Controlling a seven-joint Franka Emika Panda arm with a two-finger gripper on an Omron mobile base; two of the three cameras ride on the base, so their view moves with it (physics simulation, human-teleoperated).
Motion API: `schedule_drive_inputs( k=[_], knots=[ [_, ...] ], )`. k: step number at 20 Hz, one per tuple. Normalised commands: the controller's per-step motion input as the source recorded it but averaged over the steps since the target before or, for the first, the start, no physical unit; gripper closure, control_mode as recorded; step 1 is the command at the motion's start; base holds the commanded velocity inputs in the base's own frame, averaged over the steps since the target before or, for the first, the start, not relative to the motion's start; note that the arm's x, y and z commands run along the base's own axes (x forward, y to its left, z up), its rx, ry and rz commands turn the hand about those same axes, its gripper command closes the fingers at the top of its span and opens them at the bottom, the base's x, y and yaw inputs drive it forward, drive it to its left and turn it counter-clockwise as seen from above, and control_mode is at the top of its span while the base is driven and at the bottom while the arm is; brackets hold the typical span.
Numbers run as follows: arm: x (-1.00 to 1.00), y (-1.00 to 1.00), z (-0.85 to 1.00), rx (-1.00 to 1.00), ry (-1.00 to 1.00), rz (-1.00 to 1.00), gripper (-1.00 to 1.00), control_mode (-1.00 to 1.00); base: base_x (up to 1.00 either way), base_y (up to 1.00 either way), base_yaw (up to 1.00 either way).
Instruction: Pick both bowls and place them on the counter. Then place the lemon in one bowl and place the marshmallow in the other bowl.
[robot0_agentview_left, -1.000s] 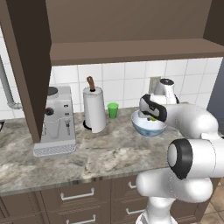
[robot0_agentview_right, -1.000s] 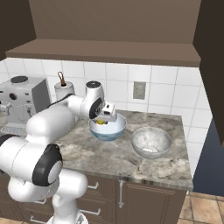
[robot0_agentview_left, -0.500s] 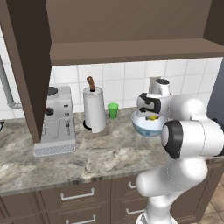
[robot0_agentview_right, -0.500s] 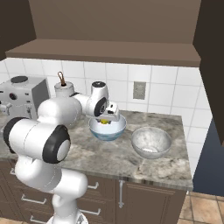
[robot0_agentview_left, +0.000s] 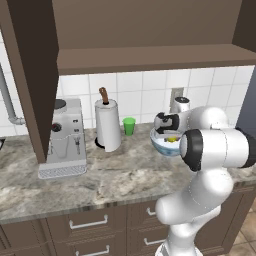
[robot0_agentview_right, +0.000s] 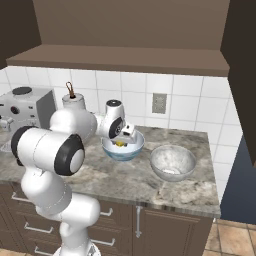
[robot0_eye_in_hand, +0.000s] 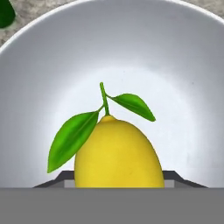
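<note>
1. The lemon (robot0_eye_in_hand: 116, 153) is yellow with two green leaves, and it sits inside the blue bowl (robot0_agentview_right: 123, 149).
2. The end effector (robot0_agentview_right: 123, 140) hangs over that bowl, right above the lemon.
3. Its two tips stand on each side of the lemon, but I cannot tell if they pinch it or not.
4. The blue bowl stands on the desk (robot0_agentview_right: 125, 177), near the wall.
5. The grey bowl (robot0_agentview_right: 172, 162) stands on the desk too, just beside the blue bowl, on the right in the right base view.
6. Something small and white lies in the grey bowl; I cannot tell what it is.
7. A green cup (robot0_agentview_left: 129, 125), a paper towel roll (robot0_agentview_left: 108, 125) and a coffee machine (robot0_agentview_left: 63, 138) stand further along the desk.
</note>
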Motion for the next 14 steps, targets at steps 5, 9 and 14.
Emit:
schedule_drive_inputs(
  k=[5, 9, 14],
  knots=[
    [0.12, 0.01, -0.25, 0.00, 0.00, -0.02, 1.00, -1.00, 0.00, 0.00, 0.00],
    [0.02, 0.00, -0.16, 0.00, 0.00, 0.00, 1.00, -1.00, 0.00, 0.00, 0.00],
    [0.01, 0.00, -0.16, 0.00, 0.00, 0.00, 1.00, -1.00, 0.00, 0.00, 0.00]
  ],
)
